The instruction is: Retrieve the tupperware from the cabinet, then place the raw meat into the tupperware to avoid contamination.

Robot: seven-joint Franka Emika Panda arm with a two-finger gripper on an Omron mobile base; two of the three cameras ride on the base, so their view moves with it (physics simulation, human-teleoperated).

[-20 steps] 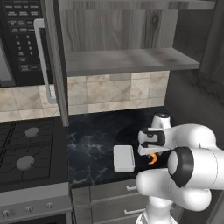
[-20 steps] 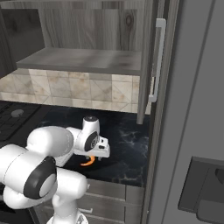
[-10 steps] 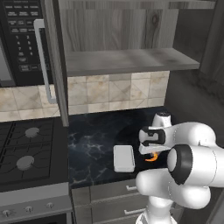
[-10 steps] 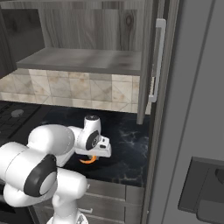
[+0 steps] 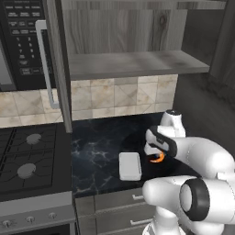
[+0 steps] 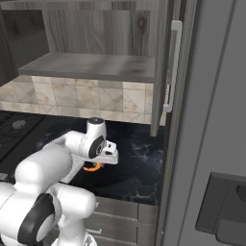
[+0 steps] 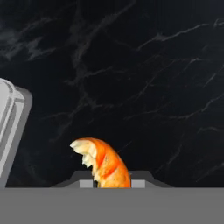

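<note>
The raw meat (image 7: 103,164), a small orange crescent, sits between my gripper's (image 7: 113,183) fingertips, which are shut on it just above the black marble counter (image 5: 96,147). From the base cameras the raw meat (image 5: 158,159) (image 6: 92,167) pokes out under my gripper (image 5: 155,154) (image 6: 94,163). The tupperware (image 5: 130,166), whitish and rectangular, lies flat on the counter just left of the hand, and its rim (image 7: 11,127) shows at the hand view's left edge. The cabinet (image 5: 133,62) above stands open with a bare shelf.
The open cabinet door (image 5: 57,64) hangs to the left and another door (image 6: 166,72) to the right. A black microwave (image 5: 18,41) sits over the stove (image 5: 27,160). Drawers (image 5: 114,206) run below the counter. A tall dark panel (image 6: 216,120) walls the right side.
The jaws have closed on the raw meat, and the hand has risen slightly with it. The tupperware has not moved.
</note>
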